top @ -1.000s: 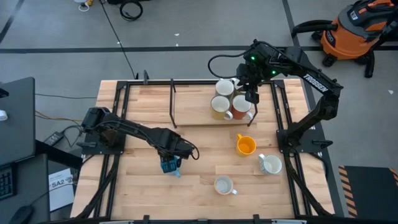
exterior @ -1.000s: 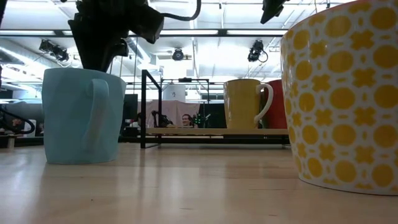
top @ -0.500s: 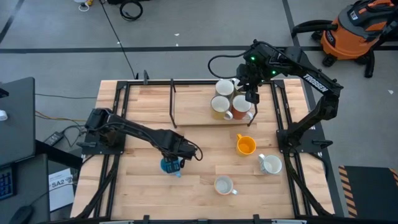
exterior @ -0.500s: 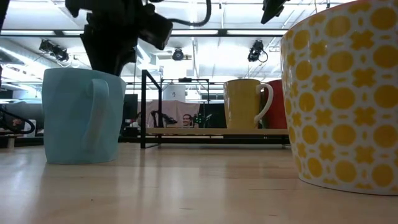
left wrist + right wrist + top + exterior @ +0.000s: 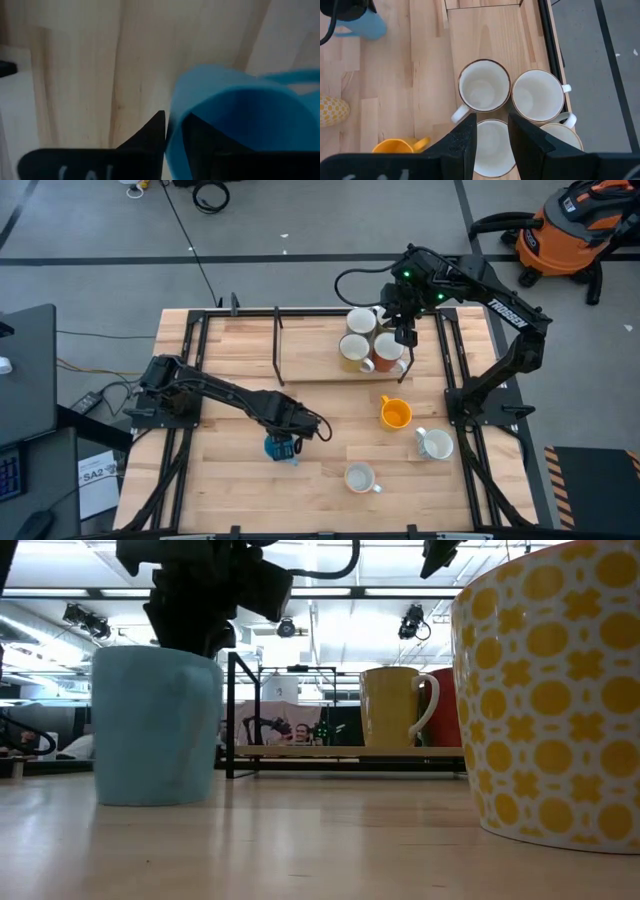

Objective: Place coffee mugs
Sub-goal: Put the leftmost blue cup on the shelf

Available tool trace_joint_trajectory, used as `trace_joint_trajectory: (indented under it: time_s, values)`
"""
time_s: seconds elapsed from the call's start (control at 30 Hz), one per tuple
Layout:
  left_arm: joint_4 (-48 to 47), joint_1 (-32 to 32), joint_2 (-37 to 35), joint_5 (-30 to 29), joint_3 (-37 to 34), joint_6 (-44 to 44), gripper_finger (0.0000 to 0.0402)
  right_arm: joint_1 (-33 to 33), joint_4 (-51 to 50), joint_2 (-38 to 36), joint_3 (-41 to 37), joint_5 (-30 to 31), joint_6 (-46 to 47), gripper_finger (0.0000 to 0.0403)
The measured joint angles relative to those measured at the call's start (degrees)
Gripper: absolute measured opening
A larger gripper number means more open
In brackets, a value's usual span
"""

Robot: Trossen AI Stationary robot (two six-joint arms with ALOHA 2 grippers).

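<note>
A pale wooden slatted surface [image 5: 230, 350] fills the middle of the overhead picture, framed by black metal rails. The left arm reaches from the left edge toward the lower centre, where the left gripper [image 5: 287, 427] has its jaws closed over the rim of a light blue ceramic mug [image 5: 280, 448]; one finger [image 5: 154, 134] is outside the wall and the other inside. In the table-level picture this mug [image 5: 157, 726] stands upright at the left, on the boards. The right arm comes from the right edge to the upper centre, and the right gripper [image 5: 406, 337] hangs above a tight cluster of differently coloured mugs [image 5: 356, 350] standing on a low wooden shelf [image 5: 310, 360]. Its jaws are spread apart and hold nothing. An orange mug [image 5: 395, 415] sits below the cluster, right of centre. A white mug [image 5: 436, 444] stands to its lower right. A yellow-patterned white mug [image 5: 359, 477] stands at the lower centre.
</note>
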Motion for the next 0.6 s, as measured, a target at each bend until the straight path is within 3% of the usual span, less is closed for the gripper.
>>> trace_joint_trajectory:
  time_s: [0.2,0.43,0.6]
  values:
    - [3.49,0.98,0.0,0.47,0.02,0.07,0.0023,0.0,0.0,0.0,0.0,0.0,-0.02,0.0117]
    - [8.78,3.21,0.0,1.03,0.33,2.47,0.0024,0.0,-0.01,0.0,0.0,0.0,-0.01,0.0117]
    - [9.48,6.78,0.0,2.86,4.54,7.41,0.0022,-0.01,-0.83,0.0,0.0,0.0,0.0,0.0117]
